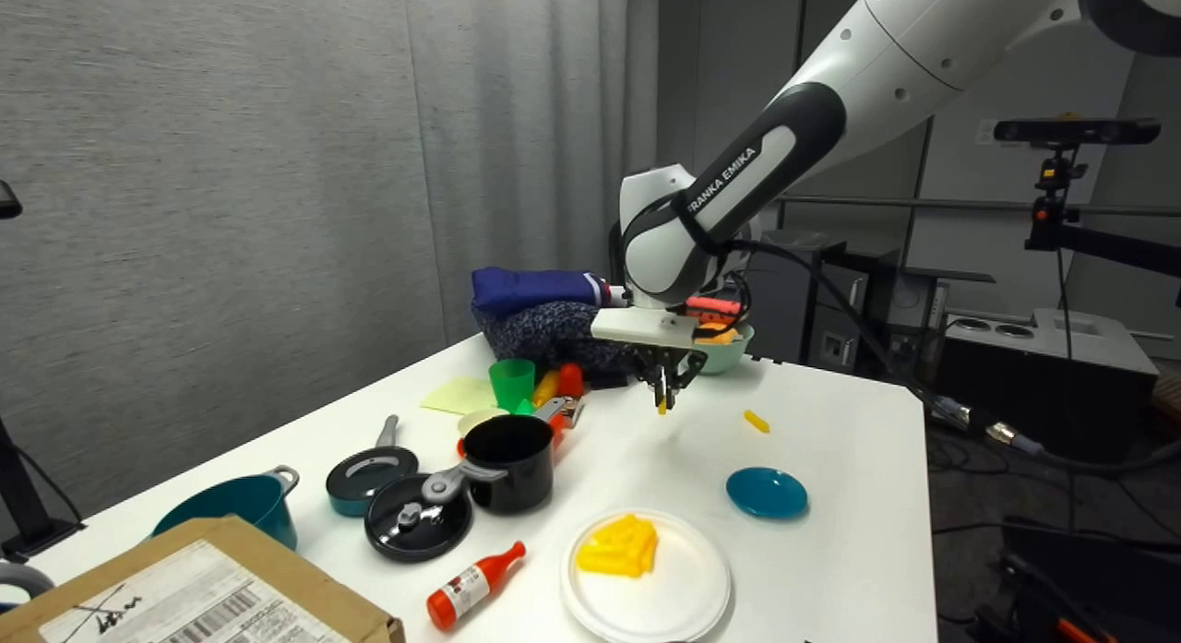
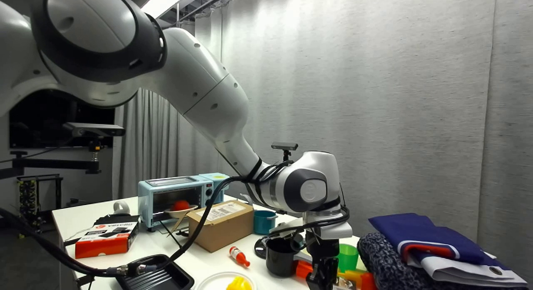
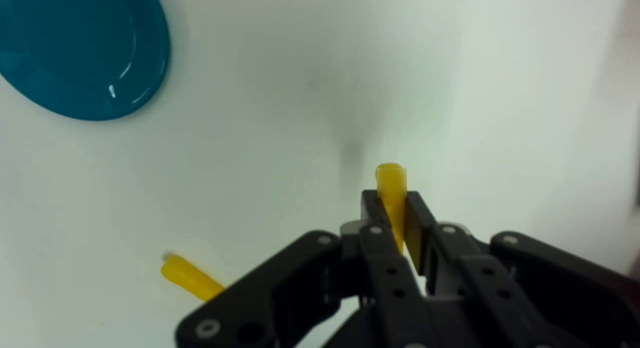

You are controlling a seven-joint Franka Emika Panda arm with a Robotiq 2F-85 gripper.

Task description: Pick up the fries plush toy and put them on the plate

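White and round, the plate (image 1: 687,583) in the foreground of an exterior view bears a heap of yellow fries (image 1: 618,549), with a red bottle (image 1: 475,585) lying near it. Farther back, past the teal dish (image 1: 767,493), a loose fry (image 1: 757,422) lies on the table (image 1: 849,569); near it the gripper (image 1: 665,398) hangs above the surface, jaws pinching a single fry (image 3: 391,180) that juts past the fingertips. Behind stands a green bowl (image 1: 729,355).

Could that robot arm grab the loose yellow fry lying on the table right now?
Probably not yet: the gripper is shut on another fry, which likely must be put down first. Otherwise the way to the loose fry looks free.
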